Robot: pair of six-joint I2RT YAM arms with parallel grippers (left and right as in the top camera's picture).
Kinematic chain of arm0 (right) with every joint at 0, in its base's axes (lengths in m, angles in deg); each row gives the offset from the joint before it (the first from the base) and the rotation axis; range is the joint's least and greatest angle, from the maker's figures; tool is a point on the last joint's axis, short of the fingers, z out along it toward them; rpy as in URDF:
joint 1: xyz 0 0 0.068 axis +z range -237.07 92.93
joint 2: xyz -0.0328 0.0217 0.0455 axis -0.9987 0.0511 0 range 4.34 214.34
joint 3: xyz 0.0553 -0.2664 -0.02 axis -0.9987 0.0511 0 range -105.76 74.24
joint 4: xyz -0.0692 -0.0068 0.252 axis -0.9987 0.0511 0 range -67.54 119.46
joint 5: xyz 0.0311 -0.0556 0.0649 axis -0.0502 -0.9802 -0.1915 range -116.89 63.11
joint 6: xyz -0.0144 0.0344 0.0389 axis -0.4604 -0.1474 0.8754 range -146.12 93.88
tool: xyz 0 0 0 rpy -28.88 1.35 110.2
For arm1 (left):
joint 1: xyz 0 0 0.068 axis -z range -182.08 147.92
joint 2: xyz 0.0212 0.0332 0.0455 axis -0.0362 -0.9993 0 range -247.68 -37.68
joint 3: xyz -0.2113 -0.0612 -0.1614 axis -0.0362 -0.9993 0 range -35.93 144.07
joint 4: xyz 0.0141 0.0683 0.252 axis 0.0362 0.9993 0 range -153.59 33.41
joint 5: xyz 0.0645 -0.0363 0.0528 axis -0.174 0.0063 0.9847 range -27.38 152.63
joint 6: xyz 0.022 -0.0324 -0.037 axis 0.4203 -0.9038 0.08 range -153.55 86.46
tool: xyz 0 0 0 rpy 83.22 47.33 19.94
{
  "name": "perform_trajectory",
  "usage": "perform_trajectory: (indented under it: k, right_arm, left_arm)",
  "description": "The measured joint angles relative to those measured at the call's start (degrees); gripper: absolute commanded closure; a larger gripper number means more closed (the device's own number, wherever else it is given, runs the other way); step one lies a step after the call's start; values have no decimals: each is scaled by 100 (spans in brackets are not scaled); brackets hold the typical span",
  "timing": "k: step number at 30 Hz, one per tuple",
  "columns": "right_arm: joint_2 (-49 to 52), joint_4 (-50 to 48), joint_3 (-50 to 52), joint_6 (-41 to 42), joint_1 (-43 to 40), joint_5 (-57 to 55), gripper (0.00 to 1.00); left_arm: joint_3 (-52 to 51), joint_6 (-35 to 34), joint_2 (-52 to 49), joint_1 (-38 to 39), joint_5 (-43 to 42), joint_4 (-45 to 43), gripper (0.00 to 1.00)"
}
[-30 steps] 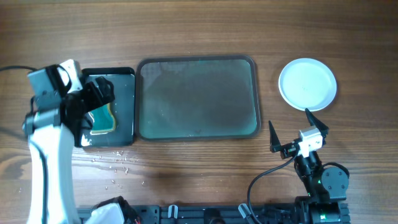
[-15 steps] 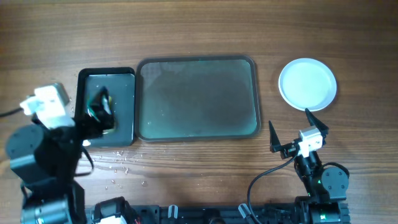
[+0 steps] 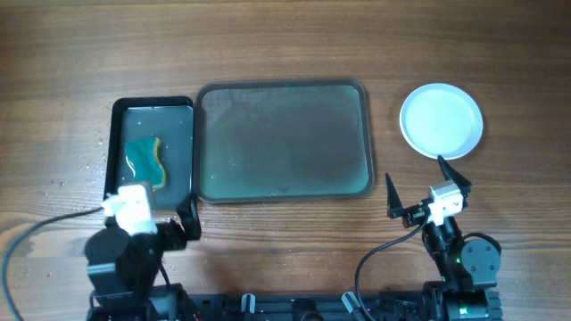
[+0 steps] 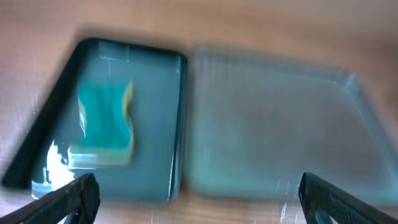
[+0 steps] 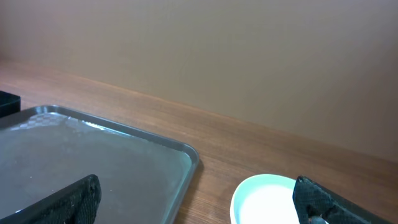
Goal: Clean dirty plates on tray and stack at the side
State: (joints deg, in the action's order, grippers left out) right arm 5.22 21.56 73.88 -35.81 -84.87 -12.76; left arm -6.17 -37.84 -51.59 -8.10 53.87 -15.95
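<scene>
The large grey-green tray [image 3: 282, 141] lies mid-table with nothing on it; it also shows in the wrist views [image 4: 273, 143] [image 5: 93, 168]. A round white plate with a pale aqua rim [image 3: 442, 120] [image 5: 267, 199] rests on the wood to the tray's right. I cannot tell whether others lie under it. My right gripper [image 3: 417, 174] [image 5: 199, 205] stands open just in front of that plate and holds nothing. Near the front edge, my left gripper [image 3: 147, 212] [image 4: 199, 202] is open and holds nothing. It sits in front of the seam between the two trays. The left wrist view is blurred.
A small glossy black tray [image 3: 174, 134] [image 4: 177, 124] sits against the big tray's left side. A green and yellow sponge [image 3: 145, 163] [image 4: 102, 124] lies in its water. Droplets speckle the wood in front of it.
My left arm has drawn back from over the black tray to the front table edge, and the sponge now lies uncovered. The right arm has not moved.
</scene>
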Motion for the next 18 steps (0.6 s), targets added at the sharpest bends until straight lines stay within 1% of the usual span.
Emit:
perform_trajectory:
  k: [1,4,9,12,14,15,18]
  right_arm:
    - [0,2,0,0,0,0,0]
    - [0,2,0,0,0,0,0]
    - [0,2,0,0,0,0,0]
    - [0,2,0,0,0,0,0]
    - [0,2,0,0,0,0,0]
    - [0,2,0,0,0,0,0]
    - [0,4,0,0,0,0,0]
  left_arm:
    - [-149,-2,129,0,17,400,0]
    - [-354,0,374,0,125,927,0]
    - [-363,-2,586,33,190,997,0]
    - [-363,0,769,203,232,1069,0]
    - [-363,0,984,361,254,999,0]
    - [-376,0,1021,387,269,828,0]
    - [-396,0,1178,520,289,-225,0]
